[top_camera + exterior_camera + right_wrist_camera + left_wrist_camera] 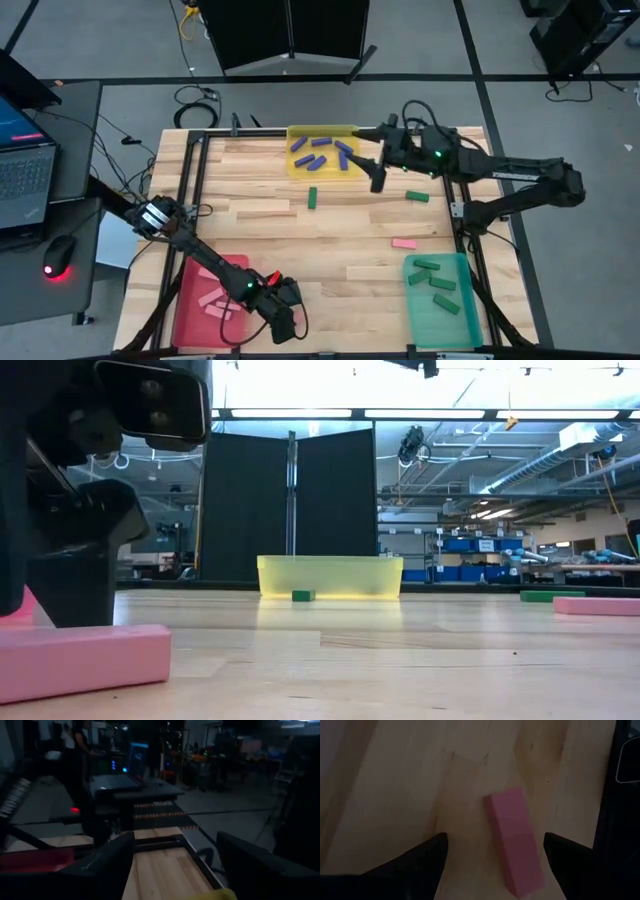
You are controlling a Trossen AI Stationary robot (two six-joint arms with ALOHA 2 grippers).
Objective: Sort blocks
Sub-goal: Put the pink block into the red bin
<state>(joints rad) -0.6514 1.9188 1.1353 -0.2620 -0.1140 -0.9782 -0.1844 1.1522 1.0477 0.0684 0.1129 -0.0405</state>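
A pink block [514, 840] lies flat on the wood near the table's near edge. My left gripper [495, 851] hangs over it, open, with one finger on each side and not touching. In the low view the same pink block [80, 658] lies beside the dark left gripper [70, 560]. From above, the left gripper [285, 305] hides it. My right gripper [378, 180] is open and empty beside the yellow tray [300, 168], which holds several blue blocks [320, 150]. Loose on the table are two green blocks [312, 198] [417, 196] and a pink block [404, 242].
The red tray [190, 315] with pink blocks sits at the near left, just left of my left gripper. The teal-green tray [462, 325] with green blocks sits at the near right. A black frame rims the table. A laptop and a mouse lie off the table to the left.
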